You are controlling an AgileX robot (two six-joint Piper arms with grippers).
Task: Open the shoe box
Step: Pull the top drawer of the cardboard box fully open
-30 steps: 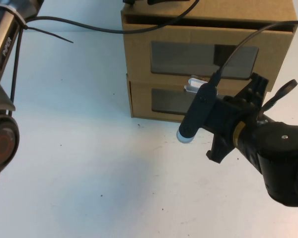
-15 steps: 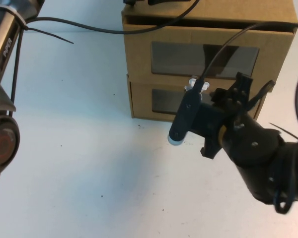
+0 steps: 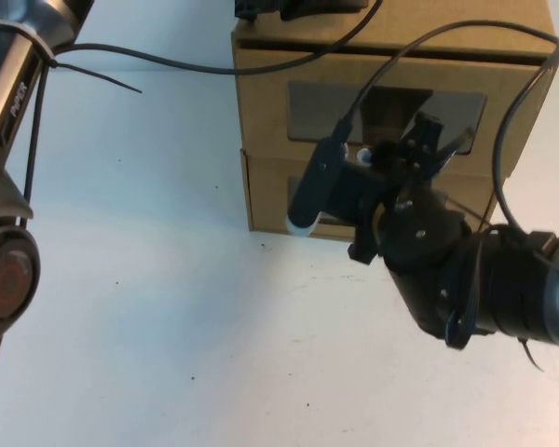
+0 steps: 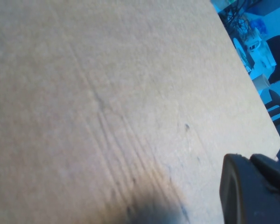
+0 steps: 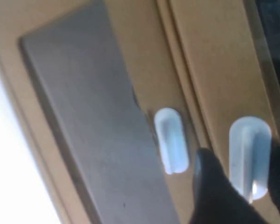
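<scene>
Two cardboard shoe boxes with grey windows stand stacked, the upper box (image 3: 391, 56) on the lower box (image 3: 270, 191). Two translucent white handles sit on either side of the seam between them. My right gripper (image 5: 247, 186) is open against the box fronts, one dark finger on each side of one handle (image 5: 249, 149). The other handle (image 5: 171, 140) stands free beside it. I cannot tell which box the straddled handle belongs to. My left gripper (image 3: 293, 7) rests on the upper box's top (image 4: 107, 93), at the back edge of the high view.
The left arm's column (image 3: 5, 186) rises along the left edge. Black cables (image 3: 168, 60) trail from it across to the box top, and others loop around the right arm (image 3: 466, 279). White tabletop (image 3: 149, 326) lies in front of the boxes.
My right gripper has moved up and to the left, closer to the box fronts. It was already open and now stands around a handle. The left arm has not moved.
</scene>
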